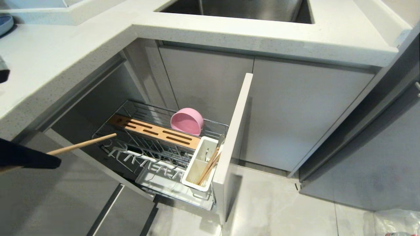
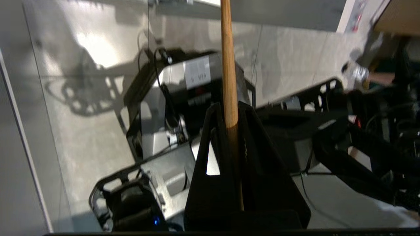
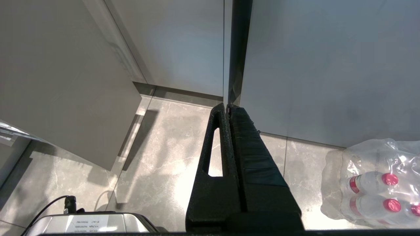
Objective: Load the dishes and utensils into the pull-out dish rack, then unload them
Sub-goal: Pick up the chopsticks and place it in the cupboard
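The pull-out dish rack (image 1: 149, 131) stands drawn out of the corner cabinet, a chrome wire basket with a slotted wooden strip. A pink bowl (image 1: 187, 121) lies on its side at the rack's far end. Light wooden chopsticks (image 1: 209, 165) lean in the white caddy (image 1: 197, 170) behind the pale front panel (image 1: 233, 141). My left gripper (image 1: 57, 161) (image 2: 229, 106) is at the left edge, level with the rack, shut on a single wooden chopstick (image 1: 85, 143) (image 2: 228, 62) whose free end reaches over the rack's near corner. My right gripper (image 3: 226, 106) hangs shut and empty above the floor.
A white counter (image 1: 229, 32) with a steel sink (image 1: 239, 9) runs above the rack. Grey cabinet doors (image 1: 295, 118) close off the right side. A blue dish (image 1: 5, 24) sits on the counter at far left. A shrink-wrapped pack of bottles (image 3: 370, 183) lies on the floor.
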You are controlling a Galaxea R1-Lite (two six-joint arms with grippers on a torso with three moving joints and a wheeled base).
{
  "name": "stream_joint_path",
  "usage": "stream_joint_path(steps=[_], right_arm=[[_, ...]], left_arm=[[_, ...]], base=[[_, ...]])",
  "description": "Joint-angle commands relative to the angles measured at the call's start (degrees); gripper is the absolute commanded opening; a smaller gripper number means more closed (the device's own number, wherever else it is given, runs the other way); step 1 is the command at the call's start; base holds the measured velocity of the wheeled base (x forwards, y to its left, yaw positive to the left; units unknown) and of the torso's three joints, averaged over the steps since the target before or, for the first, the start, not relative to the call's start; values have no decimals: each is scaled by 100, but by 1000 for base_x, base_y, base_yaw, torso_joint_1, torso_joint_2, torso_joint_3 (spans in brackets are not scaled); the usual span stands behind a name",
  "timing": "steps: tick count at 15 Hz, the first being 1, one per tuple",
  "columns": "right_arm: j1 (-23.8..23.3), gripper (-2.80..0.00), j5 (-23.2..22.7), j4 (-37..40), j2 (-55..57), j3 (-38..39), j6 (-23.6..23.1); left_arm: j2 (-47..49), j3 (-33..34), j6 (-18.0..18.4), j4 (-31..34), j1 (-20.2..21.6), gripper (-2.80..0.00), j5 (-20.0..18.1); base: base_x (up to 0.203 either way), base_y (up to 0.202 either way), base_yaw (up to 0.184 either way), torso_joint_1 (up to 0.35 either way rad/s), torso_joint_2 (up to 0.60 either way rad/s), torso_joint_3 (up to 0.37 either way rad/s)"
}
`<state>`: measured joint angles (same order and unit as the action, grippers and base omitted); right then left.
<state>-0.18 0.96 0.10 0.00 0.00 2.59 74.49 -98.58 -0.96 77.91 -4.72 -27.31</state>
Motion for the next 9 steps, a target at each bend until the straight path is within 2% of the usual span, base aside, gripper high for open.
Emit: stream_joint_path(steps=[1,3,4,6,9], right_arm=[[1,-280,0,-1,0,9,2],[1,-280,0,-1,0,9,-3],[1,-280,0,-1,0,9,4],[1,-280,0,-1,0,9,4],[1,-280,0,-1,0,9,2]], left_arm=[[510,-404,-2,271,-251,-280,86],[906,-915,-10,646,-685,-280,823],[1079,-997,-20,827,-866,-280,1041],[1398,-1017,-41,959,-1275,-280,1272],[1886,-1093,-55,926,-1659,-280,1465]], base=[[0,0,0,0,0,0],[0,0,0,0,0,0],[0,0,0,0,0,0],[0,0,0,0,0,0],[0,0,0,0,0,0]])
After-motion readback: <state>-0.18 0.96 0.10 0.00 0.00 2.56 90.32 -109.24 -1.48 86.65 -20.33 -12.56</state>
